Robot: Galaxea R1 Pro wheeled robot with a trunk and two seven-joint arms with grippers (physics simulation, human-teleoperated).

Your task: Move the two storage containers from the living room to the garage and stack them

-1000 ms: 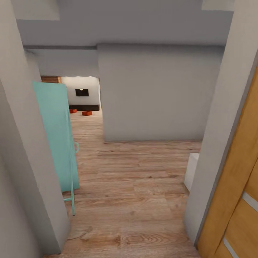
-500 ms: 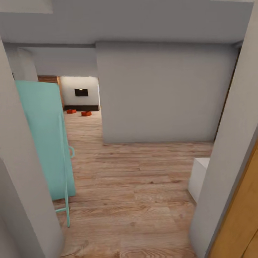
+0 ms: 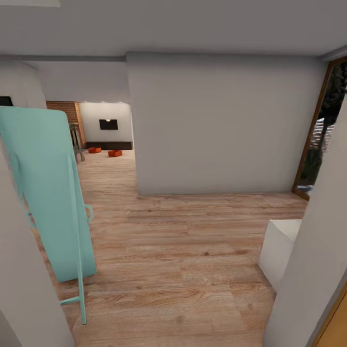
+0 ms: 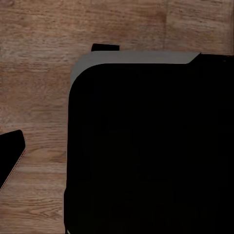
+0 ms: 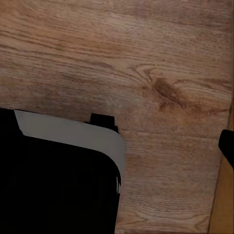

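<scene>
Your grippers give you little to go on: each wrist camera looks down past a large black, grey-edged body of the robot [image 4: 146, 146] at the boards, and the dark slivers at the picture edges may be fingertips, so you cannot tell whether either gripper is wide or closed.

Under you lies pale wood-plank flooring [image 3: 183, 270], knotted and grained in the right wrist view. From the head camera you stand in a doorway between grey-white wall edges, with a strip of orange wood door [image 3: 335, 323] at the lower right. Just beside it sits a low white box-shaped cabinet [image 3: 279, 250]. On your left a tall mint-green panel on a thin mint frame [image 3: 48, 193] leans upright on the boards.

Ahead, a broad plain grey-white wall [image 3: 217, 125] blocks the middle, and a wood-framed glass opening [image 3: 320, 140] stands at its right end. Left of that wall the planks run on into the living room [image 3: 103, 130], with a black wall TV [image 3: 108, 124] on a white wall and brick at its left. The two orange-red storage containers [image 3: 114, 153] rest on the floor below the TV, near each other but apart, far from you.
</scene>
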